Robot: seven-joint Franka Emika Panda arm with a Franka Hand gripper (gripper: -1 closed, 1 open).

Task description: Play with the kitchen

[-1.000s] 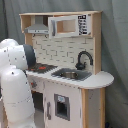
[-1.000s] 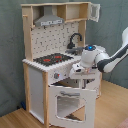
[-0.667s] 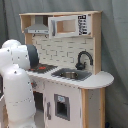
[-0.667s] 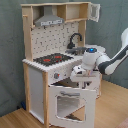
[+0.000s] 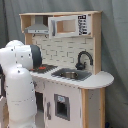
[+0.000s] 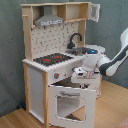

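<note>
The kitchen (image 5: 90, 82) (image 6: 35, 80) is a tall white and light-wood toy with a grey hood (image 6: 49, 21), a black-red hob (image 6: 50, 60), a black faucet (image 5: 83, 59) and a steel sink (image 5: 71, 75). Its windowed oven door (image 6: 70, 102) hangs open, swung out sideways at the front. In the second exterior view my gripper (image 6: 80, 75) hovers just above that open door, close to the front panel with the knobs (image 6: 56, 76). In the first exterior view my white arm (image 5: 20, 80) stands in front of the kitchen's left side and hides the gripper.
A grey curtain (image 6: 10, 50) hangs behind the kitchen. The wooden floor (image 6: 112, 107) shows on the second exterior view's right. A small cupboard door (image 6: 93, 11) stands open at the top. A windowed lower door (image 5: 61, 106) sits shut under the sink.
My gripper has sunk a little toward the open oven door. The door and the rest of the kitchen have stayed as they were.
</note>
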